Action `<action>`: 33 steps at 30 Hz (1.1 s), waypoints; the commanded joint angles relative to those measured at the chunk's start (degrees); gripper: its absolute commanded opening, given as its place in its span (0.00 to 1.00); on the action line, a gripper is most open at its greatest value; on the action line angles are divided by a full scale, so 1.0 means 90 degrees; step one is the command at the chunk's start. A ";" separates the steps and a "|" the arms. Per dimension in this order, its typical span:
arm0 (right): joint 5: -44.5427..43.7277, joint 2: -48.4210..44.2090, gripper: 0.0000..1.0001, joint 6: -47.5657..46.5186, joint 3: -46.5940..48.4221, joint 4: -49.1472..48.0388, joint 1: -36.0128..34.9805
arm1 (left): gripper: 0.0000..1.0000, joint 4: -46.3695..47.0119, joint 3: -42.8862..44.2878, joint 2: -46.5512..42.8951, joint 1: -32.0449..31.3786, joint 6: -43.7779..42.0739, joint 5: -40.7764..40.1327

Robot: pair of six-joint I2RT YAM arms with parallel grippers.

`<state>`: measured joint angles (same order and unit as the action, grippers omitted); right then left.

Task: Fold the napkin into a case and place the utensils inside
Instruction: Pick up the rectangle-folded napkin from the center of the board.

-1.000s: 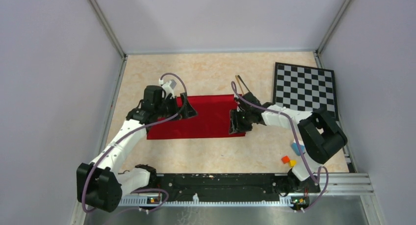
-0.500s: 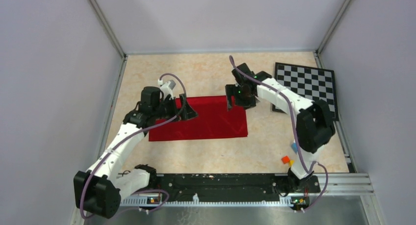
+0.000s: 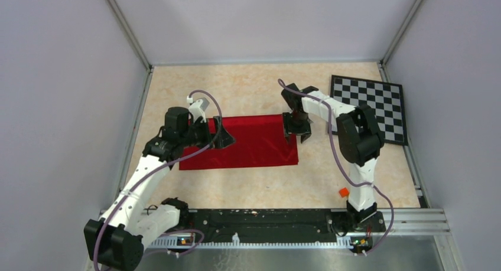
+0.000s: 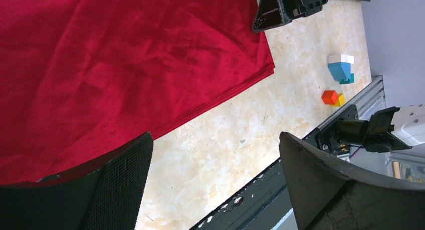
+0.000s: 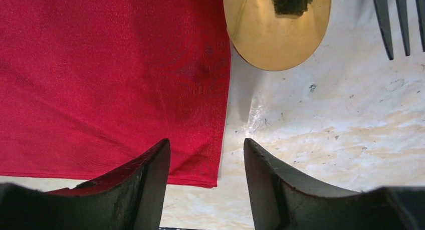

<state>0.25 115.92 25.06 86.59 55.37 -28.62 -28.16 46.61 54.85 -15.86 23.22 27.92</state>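
1. The napkin (image 3: 242, 144) lies flat on the table (image 3: 248, 88) as a broad red rectangle between the two arms. In the left wrist view its near right corner shows stacked edges, so it appears to be folded at least once. It is too wide to be the narrow case.
2. The left gripper (image 3: 223, 135) hangs over the left part of the cloth with its fingers (image 4: 120, 185) spread wide and nothing between them. Neither pad touches the fabric.
3. The right gripper (image 3: 297, 131) sits at the napkin's right edge, toward the near corner. Its fingers (image 5: 280, 190) are apart and empty, and in its own wrist view they straddle the cloth's right edge.
4. The gold spoon (image 5: 277, 29) lies just beside that edge, with the rim of its bowl meeting the cloth. The tines of the dark fork (image 5: 398, 19) rest further right on bare table. Both utensils are outside the napkin, and in the top view the right arm hides them.
5. Folding looks to be the step in hand, with loading not yet begun. The next move probably calls for the right fingers to drop low and close on every layer of the edge without nudging the spoon, while the left arm steadies the far side.
6. The checkered board (image 3: 369, 105) and the coloured blocks (image 4: 340, 69) lie well apart from the work.
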 commanded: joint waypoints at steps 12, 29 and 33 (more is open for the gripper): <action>-0.0345 0.0322 0.49 0.0197 0.0407 -0.0248 -0.0147 | 0.99 0.0094 0.0297 -0.0019 -0.0015 -0.0300 0.0015; -0.0658 0.0438 0.11 0.0537 -0.0231 -0.1221 -0.0527 | 0.99 -0.0334 0.0526 -0.0491 -0.0015 -0.0417 -0.0418; -0.0811 0.0209 0.00 0.0193 -0.0150 -0.1313 -0.0679 | 0.99 -0.0397 0.0464 -0.0556 -0.0015 -0.0405 -0.0518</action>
<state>-5.10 117.73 28.34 86.72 49.80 -32.95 -31.46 49.08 50.98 -15.86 20.58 24.53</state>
